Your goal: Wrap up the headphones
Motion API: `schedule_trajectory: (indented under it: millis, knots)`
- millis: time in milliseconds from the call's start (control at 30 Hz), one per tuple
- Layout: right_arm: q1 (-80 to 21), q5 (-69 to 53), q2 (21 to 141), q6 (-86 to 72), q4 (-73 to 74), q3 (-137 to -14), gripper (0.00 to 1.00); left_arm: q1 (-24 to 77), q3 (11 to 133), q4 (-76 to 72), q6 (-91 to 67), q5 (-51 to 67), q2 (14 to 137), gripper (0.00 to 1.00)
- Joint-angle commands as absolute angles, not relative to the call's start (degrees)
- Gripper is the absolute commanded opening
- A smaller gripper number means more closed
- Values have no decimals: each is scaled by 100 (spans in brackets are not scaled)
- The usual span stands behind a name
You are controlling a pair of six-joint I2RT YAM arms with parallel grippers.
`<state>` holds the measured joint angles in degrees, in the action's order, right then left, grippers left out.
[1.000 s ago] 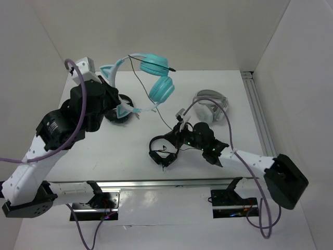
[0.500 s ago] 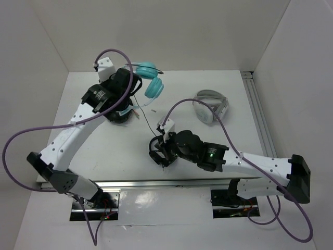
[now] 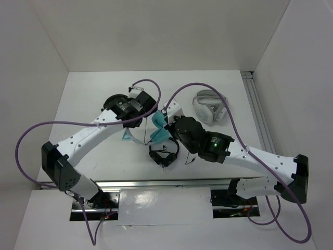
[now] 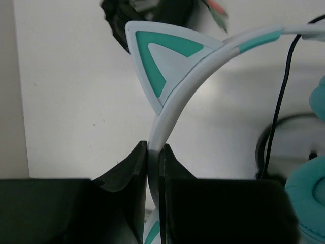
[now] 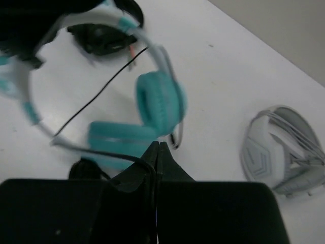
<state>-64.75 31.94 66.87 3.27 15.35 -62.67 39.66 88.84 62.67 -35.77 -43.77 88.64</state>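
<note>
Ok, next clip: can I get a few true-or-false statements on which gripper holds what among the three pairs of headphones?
1. The left gripper is shut on the pale headband of the teal cat-ear headphones. True.
2. The right gripper is open and empty. False: it is shut on the thin black cable.
3. The grey-white headphones lie on the table, held by neither gripper. True.
4. The small black headphones hang from the left gripper. False: they lie on the table near its front edge.
</note>
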Motion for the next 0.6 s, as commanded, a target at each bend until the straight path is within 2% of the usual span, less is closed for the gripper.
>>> schedule_trajectory:
  millis: [0, 167, 300, 567]
  knots:
    - [-6328, 4226, 6671, 773, 1407, -6609, 0, 4157, 8369, 5854, -2849, -3448, 8062, 0]
    - [-5977, 4149, 6671, 1054, 1204, -6609, 3, 4693, 7710, 5696, -2585, -2788, 7472, 0]
    - [-5573, 3824, 6513, 1186, 862, -6347, 3, 5035, 7331, 5362, -2224, -1717, 7006, 0]
    - [-4914, 3104, 6574, 1310, 580, -6231, 3, 5572, 7198, 5387, -2101, -1257, 6294, 0]
